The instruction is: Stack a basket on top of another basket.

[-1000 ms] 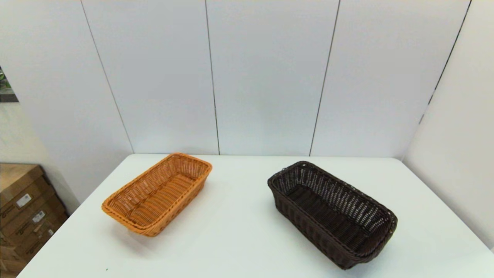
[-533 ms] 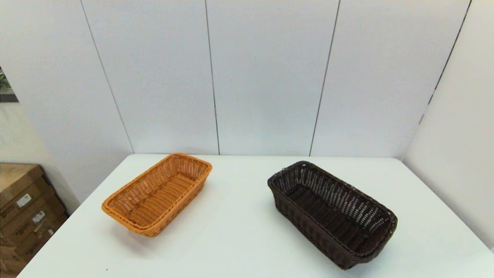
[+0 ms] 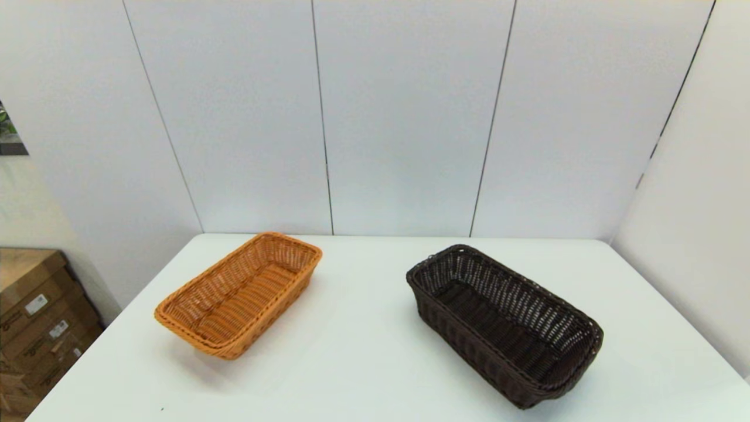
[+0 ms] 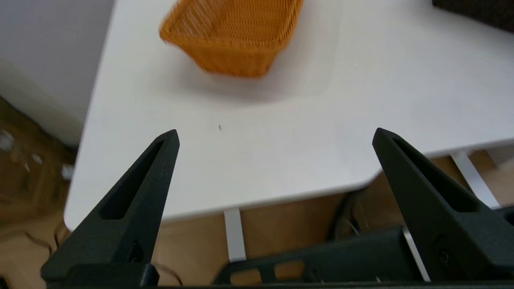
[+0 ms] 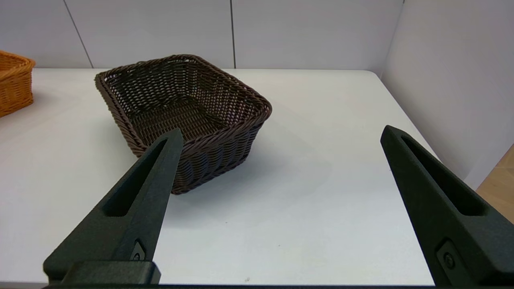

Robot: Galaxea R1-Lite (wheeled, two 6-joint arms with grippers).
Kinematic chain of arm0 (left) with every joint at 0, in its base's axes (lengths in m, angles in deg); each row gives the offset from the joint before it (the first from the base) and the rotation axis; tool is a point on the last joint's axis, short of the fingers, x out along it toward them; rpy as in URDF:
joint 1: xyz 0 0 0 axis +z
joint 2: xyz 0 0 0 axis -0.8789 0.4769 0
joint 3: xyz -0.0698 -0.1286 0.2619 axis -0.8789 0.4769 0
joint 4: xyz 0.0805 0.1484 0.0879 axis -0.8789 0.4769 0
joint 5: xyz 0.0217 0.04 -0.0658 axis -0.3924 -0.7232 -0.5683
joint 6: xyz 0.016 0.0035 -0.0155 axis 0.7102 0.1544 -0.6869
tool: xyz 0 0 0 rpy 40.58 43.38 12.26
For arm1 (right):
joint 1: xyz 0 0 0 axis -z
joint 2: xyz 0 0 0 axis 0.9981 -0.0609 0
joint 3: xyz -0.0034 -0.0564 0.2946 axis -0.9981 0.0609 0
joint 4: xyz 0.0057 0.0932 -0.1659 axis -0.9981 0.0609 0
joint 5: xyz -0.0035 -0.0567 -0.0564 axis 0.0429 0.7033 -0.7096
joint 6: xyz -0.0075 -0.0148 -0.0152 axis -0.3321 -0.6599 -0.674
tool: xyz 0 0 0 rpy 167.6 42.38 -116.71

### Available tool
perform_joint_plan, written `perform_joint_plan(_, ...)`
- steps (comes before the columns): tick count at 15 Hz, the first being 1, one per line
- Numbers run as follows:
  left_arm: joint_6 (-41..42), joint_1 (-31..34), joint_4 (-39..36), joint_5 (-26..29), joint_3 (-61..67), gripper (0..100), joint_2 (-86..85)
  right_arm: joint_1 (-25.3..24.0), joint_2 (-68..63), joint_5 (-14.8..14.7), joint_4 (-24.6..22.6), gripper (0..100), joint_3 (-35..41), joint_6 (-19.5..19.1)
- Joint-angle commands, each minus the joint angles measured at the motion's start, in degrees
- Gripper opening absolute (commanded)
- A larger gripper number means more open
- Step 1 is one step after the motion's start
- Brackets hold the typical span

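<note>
My left gripper (image 4: 275,134) is spread wide above the table (image 4: 257,160) edge, orange-tan basket (image 4: 233,34) well ahead.

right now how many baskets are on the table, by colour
dark brown wicker basket: 1
orange-tan wicker basket: 1
total: 2 baskets, apart on the white table, both empty and neither stacked
</note>
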Motion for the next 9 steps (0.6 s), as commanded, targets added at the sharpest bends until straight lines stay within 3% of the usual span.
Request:
perform_joint_plan(1, -3.5, 0.0, 2.4, -0.8, -9.9, 100, 21.3, 0.0, -0.1, 0.0, 0.0, 100, 0.0, 0.0)
perform_joint_plan(5, -11.0, 0.3, 2.4, -0.8, -21.5, 100, 42.2, 0.0, -0.1, 0.0, 0.0, 100, 0.0, 0.0)
perform_joint_plan(9, -17.2, 7.8, 5.2, -0.8, -31.3, 100, 60.8, 0.0, 0.0, 0.0, 0.0, 100, 0.0, 0.0)
